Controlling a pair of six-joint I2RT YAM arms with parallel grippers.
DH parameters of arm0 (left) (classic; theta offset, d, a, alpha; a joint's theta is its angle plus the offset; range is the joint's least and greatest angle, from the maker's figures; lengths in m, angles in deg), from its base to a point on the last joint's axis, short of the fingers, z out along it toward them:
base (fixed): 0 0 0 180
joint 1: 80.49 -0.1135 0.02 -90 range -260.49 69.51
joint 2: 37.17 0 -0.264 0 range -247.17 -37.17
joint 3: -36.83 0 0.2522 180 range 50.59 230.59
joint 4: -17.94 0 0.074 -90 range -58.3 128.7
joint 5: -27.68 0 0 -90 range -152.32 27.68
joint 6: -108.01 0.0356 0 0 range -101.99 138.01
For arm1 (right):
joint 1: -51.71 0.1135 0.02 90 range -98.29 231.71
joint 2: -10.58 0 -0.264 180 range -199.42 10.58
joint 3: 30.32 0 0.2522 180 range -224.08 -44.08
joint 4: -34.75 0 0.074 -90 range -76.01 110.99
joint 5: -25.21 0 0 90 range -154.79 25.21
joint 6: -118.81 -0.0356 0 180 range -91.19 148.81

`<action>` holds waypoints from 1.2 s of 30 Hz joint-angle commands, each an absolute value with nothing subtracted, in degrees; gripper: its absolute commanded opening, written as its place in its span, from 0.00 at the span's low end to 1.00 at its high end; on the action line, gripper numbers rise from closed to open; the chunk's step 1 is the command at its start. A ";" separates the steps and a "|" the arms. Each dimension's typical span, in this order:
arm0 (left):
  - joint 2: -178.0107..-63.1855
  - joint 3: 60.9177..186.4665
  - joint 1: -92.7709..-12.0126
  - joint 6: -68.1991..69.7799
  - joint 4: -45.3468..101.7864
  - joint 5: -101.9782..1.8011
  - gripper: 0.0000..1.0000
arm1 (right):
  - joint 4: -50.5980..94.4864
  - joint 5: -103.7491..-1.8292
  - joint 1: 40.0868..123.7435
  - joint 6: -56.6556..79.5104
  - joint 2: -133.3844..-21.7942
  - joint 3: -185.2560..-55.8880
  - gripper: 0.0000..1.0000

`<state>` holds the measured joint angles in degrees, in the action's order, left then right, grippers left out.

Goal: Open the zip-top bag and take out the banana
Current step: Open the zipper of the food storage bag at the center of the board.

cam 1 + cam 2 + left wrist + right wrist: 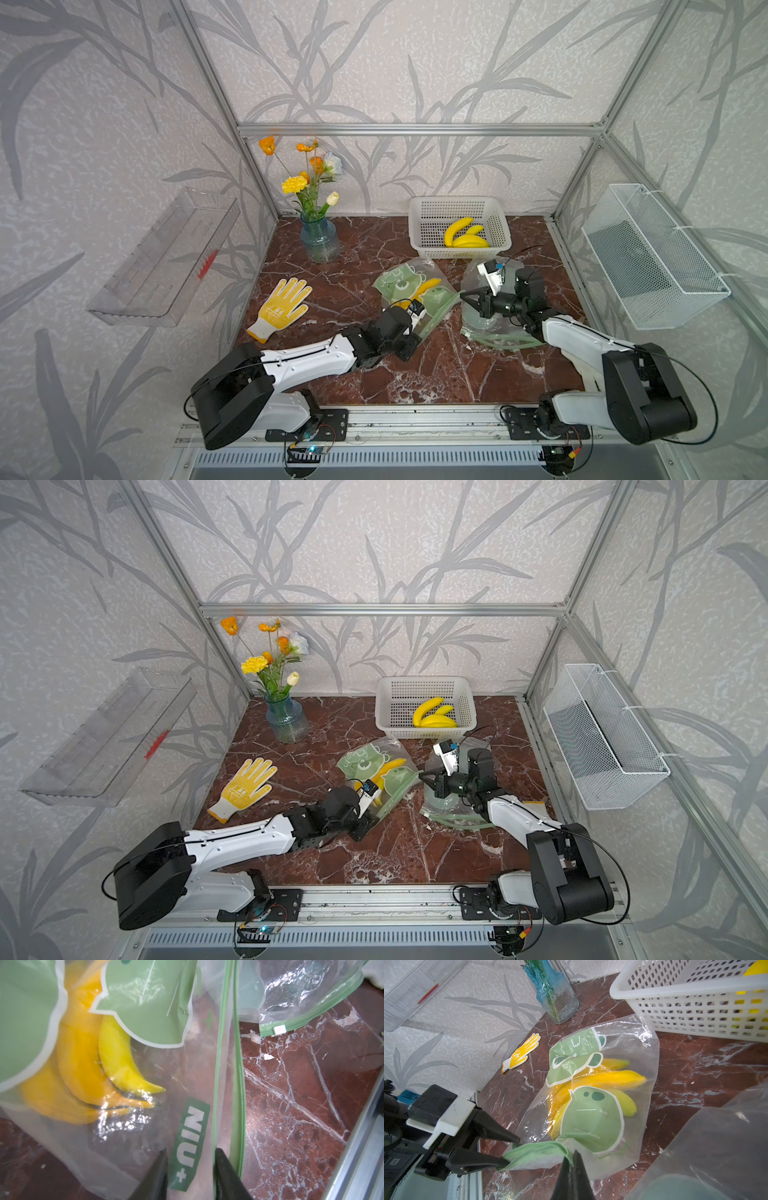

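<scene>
The right fingers (pixel 572 1178) are clenched on the zip edge (pixel 535 1154) of the zip-top bag (pixel 648 1076), likely anchoring it; the left fingers (pixel 492 1128) straddle that edge, apart, not pinching. The banana (pixel 612 1079) lies inside.

Left arm (pixel 307 357): white shell, black joints, thin black cable on top.
Right arm (pixel 582 336): same colours, looping black cable.
Fingers (pixel 496 1130): black, tapered.

On zip-top bag (pixel 133 1136): "NIU+"; also "name", "time".
</scene>
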<state>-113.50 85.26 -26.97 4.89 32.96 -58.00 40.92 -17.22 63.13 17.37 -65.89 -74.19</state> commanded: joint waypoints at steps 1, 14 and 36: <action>-114.88 87.08 -26.37 4.39 33.48 -56.99 0.28 | 44.30 -18.09 63.31 15.83 -64.85 -73.71 0.00; -113.11 87.93 -25.73 3.77 39.90 -64.95 0.00 | 24.21 -30.41 63.85 18.15 -58.74 -74.46 0.21; -112.51 90.24 -21.84 3.48 41.31 -72.11 0.00 | 35.65 -53.69 96.60 20.96 -45.53 -66.63 0.50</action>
<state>-114.01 89.13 -22.43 3.60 41.13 -70.26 29.20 -51.31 95.77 20.54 -42.77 -66.93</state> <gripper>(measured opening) 0.048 0.505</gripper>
